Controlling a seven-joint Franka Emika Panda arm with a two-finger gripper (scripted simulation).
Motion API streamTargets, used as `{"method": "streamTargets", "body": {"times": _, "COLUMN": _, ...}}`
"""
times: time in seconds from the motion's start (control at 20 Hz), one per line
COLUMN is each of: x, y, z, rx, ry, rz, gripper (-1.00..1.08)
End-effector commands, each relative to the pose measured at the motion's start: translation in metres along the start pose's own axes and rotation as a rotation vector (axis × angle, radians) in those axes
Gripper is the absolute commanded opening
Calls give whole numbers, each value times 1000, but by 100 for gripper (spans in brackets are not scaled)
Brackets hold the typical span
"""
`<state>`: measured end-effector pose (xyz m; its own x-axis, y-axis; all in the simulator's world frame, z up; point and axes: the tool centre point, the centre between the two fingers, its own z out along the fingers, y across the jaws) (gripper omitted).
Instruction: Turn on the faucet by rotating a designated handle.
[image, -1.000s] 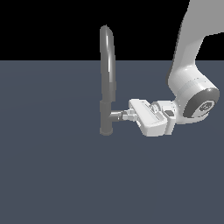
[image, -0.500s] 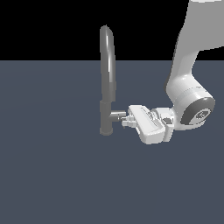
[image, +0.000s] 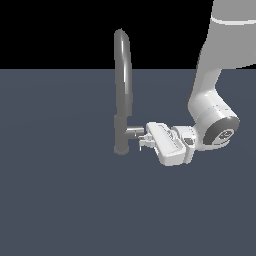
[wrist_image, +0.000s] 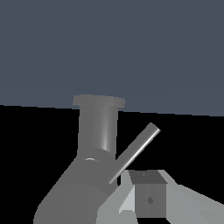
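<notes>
The faucet (image: 122, 85) is a tall grey gooseneck with an arched spout, standing on the dark floor; its thicker base (wrist_image: 98, 127) fills the wrist view. A short stub (image: 133, 132) sticks out of the base toward the exterior view's right. The handle (wrist_image: 135, 151), a thin grey lever pin, slants up from that stub. My gripper (image: 143, 140) is level with the stub's end, reaching in from the exterior view's right. Its fingers look shut with nothing between them. One dark fingertip (wrist_image: 149, 199) sits right beside the lever's lower end.
The white arm (image: 212, 110) comes down from the upper part of the exterior view's right and bends toward the faucet. The dark grey floor (image: 60, 200) runs all around the faucet's base.
The hand and wrist have sunk a little lower beside the stub over the last second. The faucet's spout has not moved.
</notes>
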<state>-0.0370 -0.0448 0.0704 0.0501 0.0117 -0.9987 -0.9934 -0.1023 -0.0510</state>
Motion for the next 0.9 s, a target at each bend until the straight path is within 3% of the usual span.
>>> {"method": "streamTargets", "body": {"times": 0.0, "x": 0, "y": 0, "z": 0, "rx": 0, "ry": 0, "rz": 0, "gripper": -100}}
{"method": "streamTargets", "body": {"times": 0.75, "x": 48, "y": -15, "z": 2, "rx": 9, "ry": 6, "rz": 47, "gripper": -100}}
{"method": "streamTargets", "body": {"times": 0.8, "x": 10, "y": -38, "z": -18, "rx": -38, "ry": 77, "rz": -6, "gripper": -100}}
{"method": "streamTargets", "body": {"times": 0.85, "x": -7, "y": -38, "z": -3, "rx": -62, "ry": 113, "rz": -33, "gripper": -100}}
